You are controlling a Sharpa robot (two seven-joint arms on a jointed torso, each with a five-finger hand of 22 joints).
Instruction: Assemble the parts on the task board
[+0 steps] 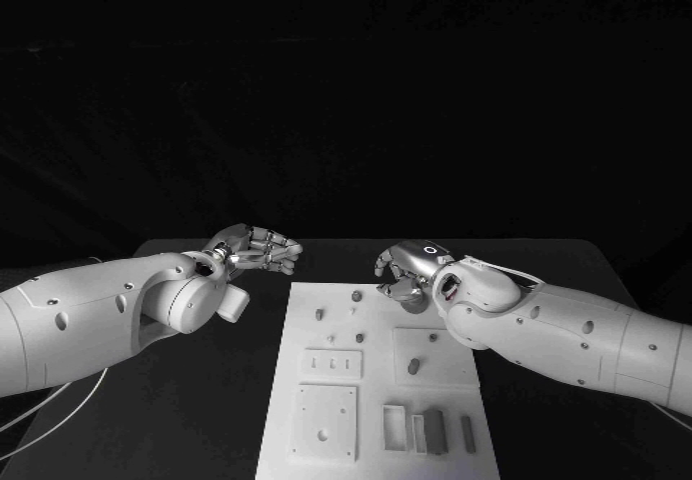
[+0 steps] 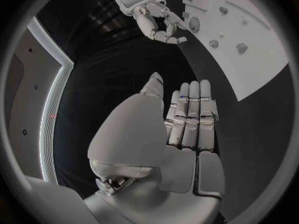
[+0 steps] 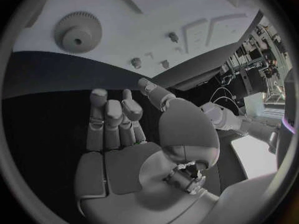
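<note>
Silver left hand (image 1: pixel 257 250), centre-left of frame: fingers loosely curled, apart, holding nothing, above black table (image 1: pixel 216 400). White rectangular task board (image 1: pixel 378 385), lower centre, small grey parts (image 1: pixel 430 430) on it. Silver right hand (image 1: pixel 407 270), over board's upper right edge: fingers apart, empty.

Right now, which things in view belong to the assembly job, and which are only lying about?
Belong to the job:
- task board
- gear
- small pegs
- grey blocks
- left hand and right hand, both holding nothing

Only lying about:
- black table; nothing else loose shows on it
</note>
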